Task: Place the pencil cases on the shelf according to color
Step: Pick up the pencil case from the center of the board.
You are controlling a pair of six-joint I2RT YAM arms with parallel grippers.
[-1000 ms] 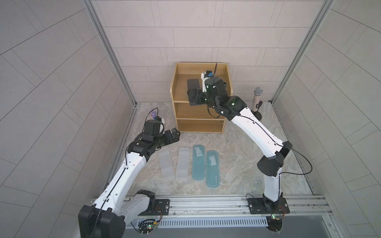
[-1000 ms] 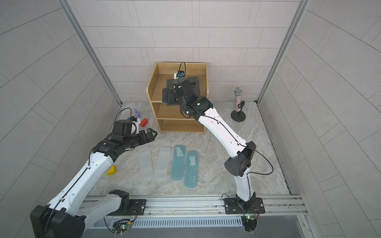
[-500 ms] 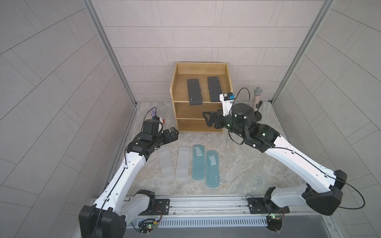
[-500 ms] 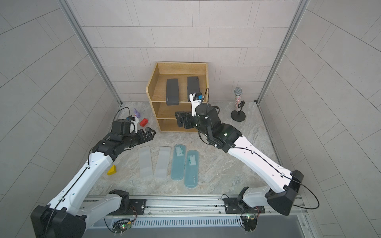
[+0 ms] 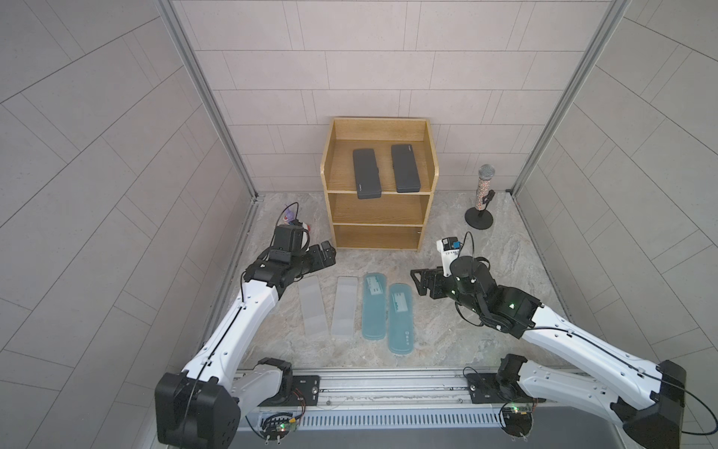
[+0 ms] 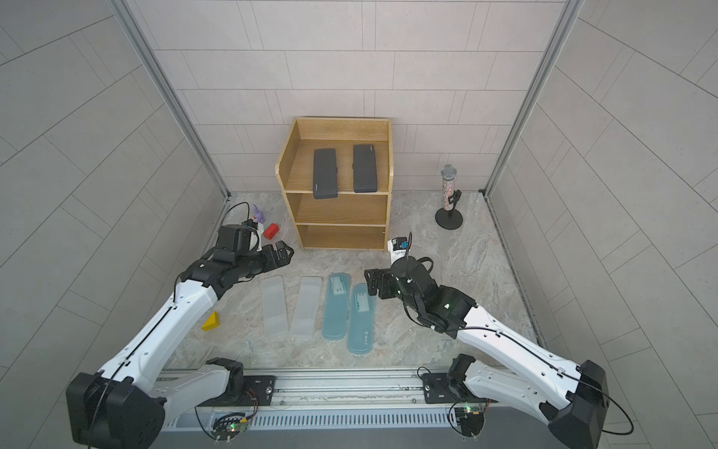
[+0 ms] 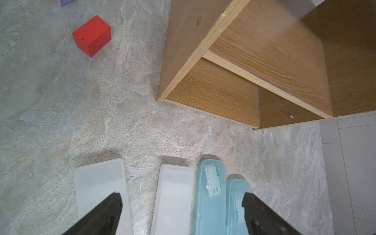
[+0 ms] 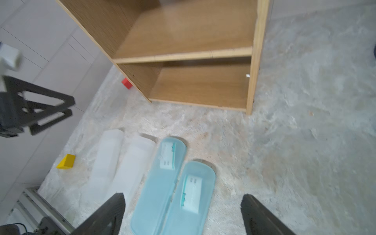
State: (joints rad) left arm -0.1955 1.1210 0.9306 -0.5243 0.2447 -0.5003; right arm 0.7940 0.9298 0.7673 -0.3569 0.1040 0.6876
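**Cases on the table, left to right**
- left frosted case (image 5: 312, 307) and right frosted case (image 5: 344, 307): long, flat, pale grey, translucent, square-cornered. They lie flat on the stone-patterned table (image 5: 447, 342) in front of the shelf, long sides facing. A narrow strip of table shows between them.
- left teal case (image 5: 373, 305) and right teal case (image 5: 402, 318): translucent blue-green with rounded ends, and a white printed label shows through each lid. They lie flat with their long edges touching. The right one is set back toward the rail. The left one is just beside the right frosted case.

**Container**
- shelf (image 5: 326, 171): light wood, three levels, open front, with raised walls round the top level. It stands against the back wall.
- Top level: left black case (image 5: 366, 179) and right black case (image 5: 405, 168), both matte, flat and lengthwise, side by side but apart. The left one overhangs the front edge.
- Middle and bottom levels: only their wooden boards show.

**Tools**
- left gripper (image 6: 285, 250): jaws spread, holding nothing. It is above the table near the shelf's lower left corner, beyond the frosted cases' far ends.
- right gripper (image 5: 416, 283): jaws spread wide, holding nothing. It is just right of the right teal case's shelf-side end. In the right wrist view the teal cases lie below it.

**Sundry, left to right**
- yellow wedge (image 6: 211, 322): on the table beside the left arm.
- purple toy (image 6: 257, 213) and red block (image 6: 271, 230): left of the shelf.
- microphone (image 5: 483, 190): glittered, upright on a round black stand, right of the shelf.
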